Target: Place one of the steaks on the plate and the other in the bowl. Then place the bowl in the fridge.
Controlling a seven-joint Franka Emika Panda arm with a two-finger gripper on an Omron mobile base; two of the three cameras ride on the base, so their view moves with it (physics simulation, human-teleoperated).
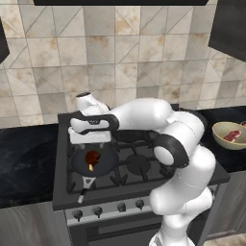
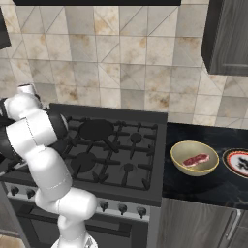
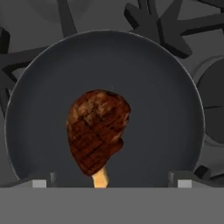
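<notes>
1. End effector: jaws wide apart, nothing between them. In the hand view the two grey tips sit at the bottom left and right, straddling the pan floor below the dark steak.
2. In the left base view the white hand hangs over the front-left burner of the black gas stove, directly above the round black frying pan. It looks clear of the pan, not touching.
3. Dark reddish-brown grilled steak with a pale bone stub lies flat in that pan, a bit left of centre in the hand view, bone end toward the tips. Same steak shows in the left base view, just below the hand.
4. Pan handle points toward the stove's front edge with the knobs.
5. Round deep tan-yellow bowl stands on the black stone table just right of the stove. The pinkish-red marbled steak lies inside it.
6. Small round plate with a reddish-brown patterned rim sits just beside the bowl on its right, cut by the frame edge.
7. Bowl with the pink steak also shows at the right edge of the left base view, well apart from the pan.
</notes>
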